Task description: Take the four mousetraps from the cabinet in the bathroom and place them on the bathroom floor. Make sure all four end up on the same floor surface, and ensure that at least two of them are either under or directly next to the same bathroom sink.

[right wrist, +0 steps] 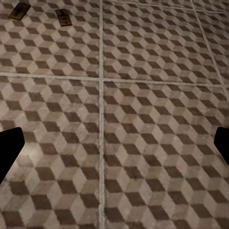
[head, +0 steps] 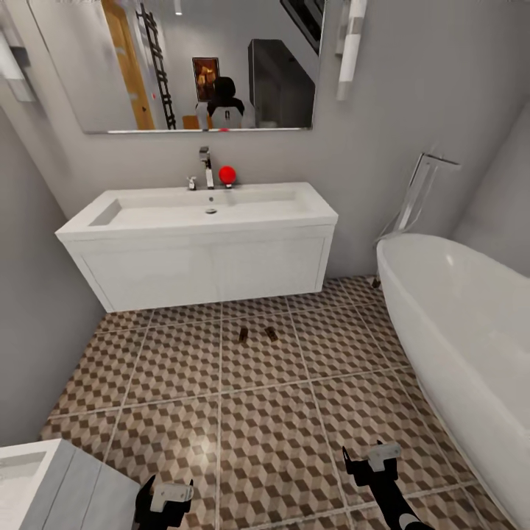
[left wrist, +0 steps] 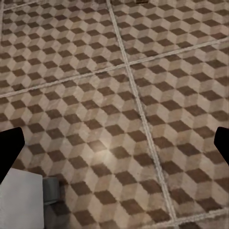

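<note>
Two small tan mousetraps lie side by side on the cube-patterned bathroom floor, just in front of the white wall-hung sink. The right wrist view has the same pair, one mousetrap beside the other mousetrap, far ahead of the fingers. My left gripper and right gripper hang low near the front, both open and empty, well short of the traps. The cabinet is in view.
A white oval bathtub fills the right side. A white unit stands at the front left, close to my left gripper. A red object sits by the chrome faucet. Grey walls close the left and back.
</note>
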You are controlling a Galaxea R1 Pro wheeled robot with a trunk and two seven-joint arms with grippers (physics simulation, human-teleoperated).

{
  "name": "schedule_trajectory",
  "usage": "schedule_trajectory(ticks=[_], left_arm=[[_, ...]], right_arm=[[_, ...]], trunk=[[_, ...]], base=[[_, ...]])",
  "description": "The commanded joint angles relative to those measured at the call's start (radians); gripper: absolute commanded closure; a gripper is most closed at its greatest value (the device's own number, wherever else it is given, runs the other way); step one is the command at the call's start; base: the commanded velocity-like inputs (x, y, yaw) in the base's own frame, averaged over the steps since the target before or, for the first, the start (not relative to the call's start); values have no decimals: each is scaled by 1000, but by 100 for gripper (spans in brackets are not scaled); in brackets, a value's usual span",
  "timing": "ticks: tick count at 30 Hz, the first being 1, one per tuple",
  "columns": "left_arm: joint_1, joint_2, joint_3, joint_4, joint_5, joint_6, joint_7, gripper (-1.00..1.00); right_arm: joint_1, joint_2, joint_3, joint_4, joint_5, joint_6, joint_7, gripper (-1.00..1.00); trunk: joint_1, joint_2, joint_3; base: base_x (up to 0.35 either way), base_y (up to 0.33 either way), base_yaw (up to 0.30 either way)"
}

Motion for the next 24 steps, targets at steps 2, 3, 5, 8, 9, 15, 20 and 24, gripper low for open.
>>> schedule_trajectory(ticks=[2, 3, 5, 8, 9, 15, 20, 24], left_arm=[[-1, -1, -9, 4, 5, -5, 4, -100], [-1, -1, -9, 4, 5, -5, 4, -100], [-1, -1, -9, 4, 5, -4, 4, -100], [-1, -2, -9, 4, 6, -3, 4, -100], [-1, -2, -9, 4, 6, -2, 4, -100], [-1, -2, -9, 4, 6, -2, 4, -100], [0, -2, -9, 4, 5, -5, 4, -100], [0, -2, -9, 4, 5, -6, 4, -100]], right_arm=[[0, 0, 9, 1, -5, -2, -5, -100], [0, 0, 9, 1, -5, -2, -5, -100], [1, 0, 9, 1, -5, -1, -5, -100], [1, 1, 9, 1, -5, 2, -4, -100], [1, 1, 9, 1, -5, 2, -4, -100], [1, 1, 9, 1, -5, 3, -4, -100], [1, 0, 9, 1, -5, 3, -4, -100], [2, 0, 9, 1, -5, 3, -3, -100]], trunk=[[-8, 14, 6], [-12, 21, 9], [-19, 35, 15], [-31, 56, 24], [-35, 63, 28], [-58, 105, 46], [-77, 140, 62], [-92, 168, 75]], base=[[0, 0, 0], [0, 0, 0], [0, 0, 0], [0, 0, 0], [0, 0, 0], [0, 0, 0], [0, 0, 0], [0, 0, 0]])
